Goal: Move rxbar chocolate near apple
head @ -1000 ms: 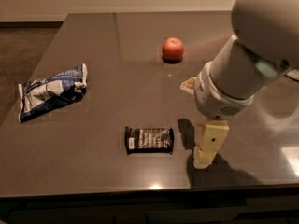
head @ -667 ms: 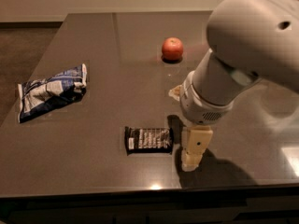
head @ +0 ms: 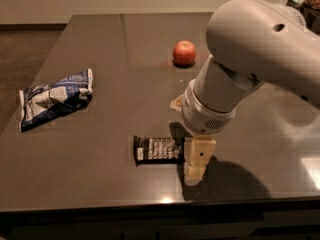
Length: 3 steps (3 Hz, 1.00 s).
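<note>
The rxbar chocolate (head: 157, 150) is a flat black bar with white lettering. It lies near the table's front edge. The apple (head: 184, 52) is round and red, and it stands further back, right of centre. My gripper (head: 196, 160) hangs from the big grey arm (head: 250, 59) and reaches down right at the bar's right end, touching or nearly touching it. One cream finger (head: 198, 159) shows in front. The arm hides most of the other finger.
A crumpled blue-and-white snack bag (head: 52, 98) lies at the left of the dark table (head: 125, 44). The table's front edge runs just below the gripper. A bright glare patch sits at the right edge.
The arm has swung left and forward. The gripper has moved from right of the bar to its right end. The bar, apple and bag have not moved.
</note>
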### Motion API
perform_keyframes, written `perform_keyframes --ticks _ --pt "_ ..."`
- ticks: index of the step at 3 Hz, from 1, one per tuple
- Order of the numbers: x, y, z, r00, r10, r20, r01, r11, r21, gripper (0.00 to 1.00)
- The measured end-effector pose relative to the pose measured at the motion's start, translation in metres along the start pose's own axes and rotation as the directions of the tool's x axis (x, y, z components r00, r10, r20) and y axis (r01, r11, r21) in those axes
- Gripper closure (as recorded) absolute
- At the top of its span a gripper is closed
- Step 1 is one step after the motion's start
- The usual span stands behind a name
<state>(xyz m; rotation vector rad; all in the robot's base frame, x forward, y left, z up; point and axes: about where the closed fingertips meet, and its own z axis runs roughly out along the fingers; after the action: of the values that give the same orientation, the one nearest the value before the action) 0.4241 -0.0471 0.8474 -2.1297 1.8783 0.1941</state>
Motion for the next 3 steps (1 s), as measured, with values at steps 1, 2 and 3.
perform_keyframes --ticks 1,2,3 --pt "-0.007 0.005 0.007 1.0 -0.018 0.014 0.018 0.9995 -0.025 0.0" --pt "-0.012 0.01 0.014 0.999 -0.027 0.023 0.028 0.9987 -0.042 0.0" --pt "-0.016 0.011 0.019 1.0 -0.018 0.021 0.02 0.9967 -0.078 0.26"
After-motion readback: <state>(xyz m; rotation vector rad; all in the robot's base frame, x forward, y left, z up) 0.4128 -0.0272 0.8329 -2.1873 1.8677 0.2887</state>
